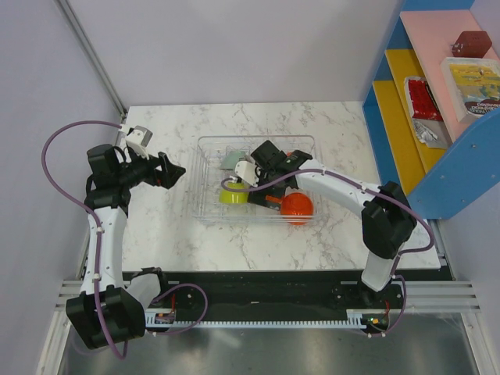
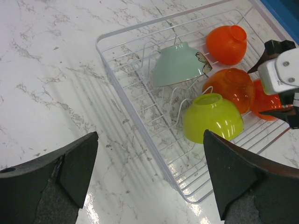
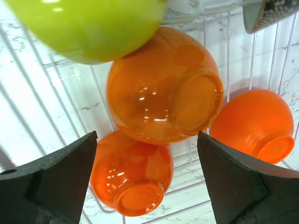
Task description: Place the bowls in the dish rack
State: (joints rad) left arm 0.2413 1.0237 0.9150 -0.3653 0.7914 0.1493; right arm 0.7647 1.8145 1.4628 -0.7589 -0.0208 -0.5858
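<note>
The clear dish rack (image 1: 305, 144) stands mid-table and holds several bowls. In the left wrist view the rack (image 2: 117, 65) carries a pale green bowl (image 2: 177, 63), a lime bowl (image 2: 212, 116) and three orange bowls (image 2: 227, 43) (image 2: 231, 87) (image 2: 264, 100). My right gripper (image 1: 267, 170) hovers over the rack, open. Its fingers (image 3: 60, 172) stand apart above one orange bowl (image 3: 128, 179), with a larger orange bowl (image 3: 163, 88) and the lime bowl (image 3: 88, 25) beyond. My left gripper (image 1: 176, 173) hangs open left of the rack, holding nothing.
A blue, yellow and pink shelf unit (image 1: 437, 117) with packaged items stands at the table's right edge. White walls close the back and left sides. Bare marble tabletop (image 1: 164, 226) lies left of and in front of the rack.
</note>
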